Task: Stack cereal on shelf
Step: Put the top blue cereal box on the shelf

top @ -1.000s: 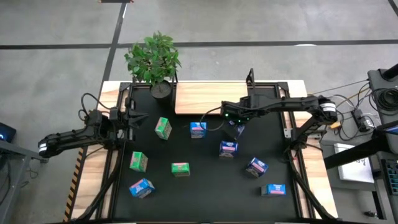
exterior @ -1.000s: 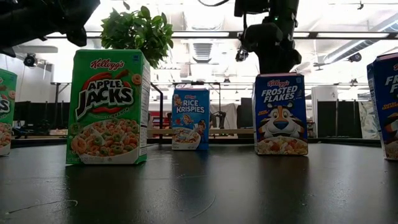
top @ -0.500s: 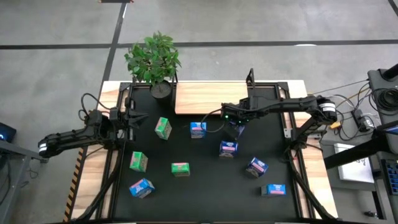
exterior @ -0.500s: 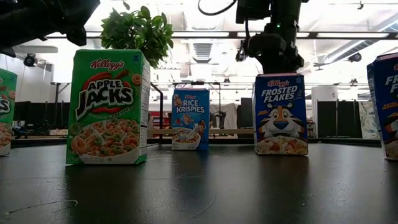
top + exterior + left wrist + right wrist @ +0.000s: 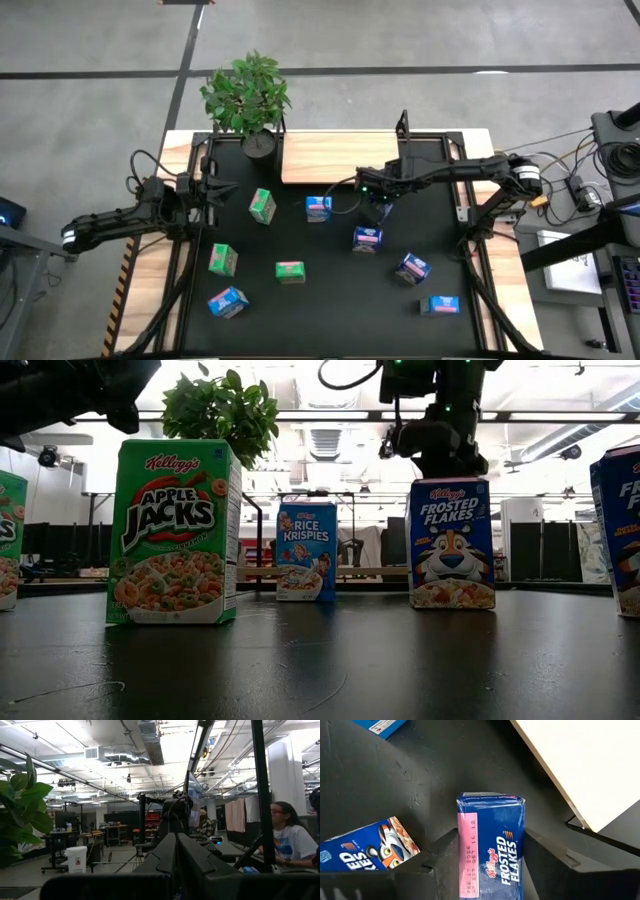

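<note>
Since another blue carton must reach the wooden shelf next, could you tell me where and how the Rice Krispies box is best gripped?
Probably from straight above: the Rice Krispies box stands upright and apart from its neighbours, so a gripper could close across its narrow depth near the top, front and back faces between the fingers.

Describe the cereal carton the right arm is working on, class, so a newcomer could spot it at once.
Start at the pale wooden shelf along the black mat's far edge. Just in front stands a blue Frosted Flakes carton, the only one between the right end effector's fingers.
</note>
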Robot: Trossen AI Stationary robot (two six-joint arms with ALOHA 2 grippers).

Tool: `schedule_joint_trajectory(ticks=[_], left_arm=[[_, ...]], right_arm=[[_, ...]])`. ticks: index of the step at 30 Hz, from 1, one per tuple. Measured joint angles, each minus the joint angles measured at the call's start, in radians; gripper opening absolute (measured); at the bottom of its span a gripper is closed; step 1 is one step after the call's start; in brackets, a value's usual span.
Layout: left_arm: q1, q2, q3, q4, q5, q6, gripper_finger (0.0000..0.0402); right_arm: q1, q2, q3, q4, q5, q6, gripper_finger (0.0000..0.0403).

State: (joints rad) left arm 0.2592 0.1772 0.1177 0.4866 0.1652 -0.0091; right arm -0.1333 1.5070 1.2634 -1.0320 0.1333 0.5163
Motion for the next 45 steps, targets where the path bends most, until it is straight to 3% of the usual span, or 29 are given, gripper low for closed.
schedule_joint_trajectory(ticks=[14,27,36,45], left_arm=[[0.000,0.000,0.000,0.000,0.001,0.000,0.0001],[0.000,0.000,0.000,0.000,0.001,0.000,0.0001],[0.000,0.000,0.000,0.000,0.001,0.006,0.0001],[0.000,0.000,0.000,0.001,0.001,0.012,0.0001]], right_arm=[[0.000,0.000,-0.010,0.015,-0.007,-0.002,0.0151],[-0.019,0.000,0.176,-0.020,-0.012,-0.128,0.0142],[-0.144,0.041,0.369,-0.039,-0.010,-0.381,0.0139],[-0.274,0.270,0.647,-0.059,-0.015,-0.823,0.0139]])
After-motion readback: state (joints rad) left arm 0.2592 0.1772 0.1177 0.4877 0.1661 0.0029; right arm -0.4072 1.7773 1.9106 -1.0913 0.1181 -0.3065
